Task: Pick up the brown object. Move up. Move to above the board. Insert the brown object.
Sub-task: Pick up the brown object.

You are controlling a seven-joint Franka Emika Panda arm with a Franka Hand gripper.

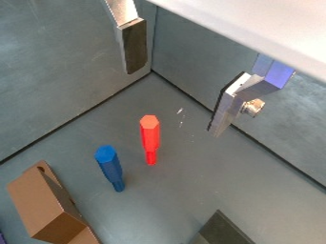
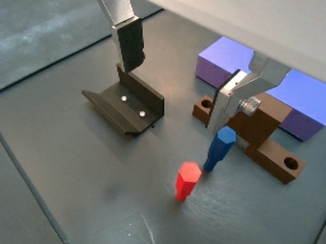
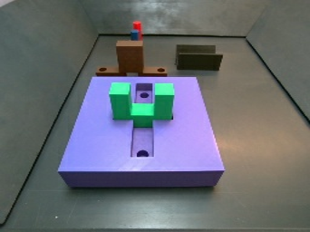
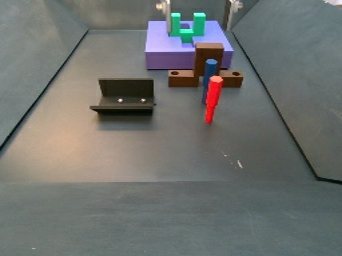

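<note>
Nothing is done yet: your gripper [image 2: 178, 71] hangs high in the frame, jaws apart and empty. The brown object [image 2: 254, 133] stands on the floor at right centre, against the board [image 2: 230, 62]. Grasping, lifting, moving over and inserting all remain.

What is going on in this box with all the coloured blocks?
A robot arm's gripper hangs with its jaws open and empty above the floor, near the brown object, which stands untouched beside the purple board. A red peg, a blue peg and a dark fixture stand nearby. Nothing has been picked up yet.
</note>
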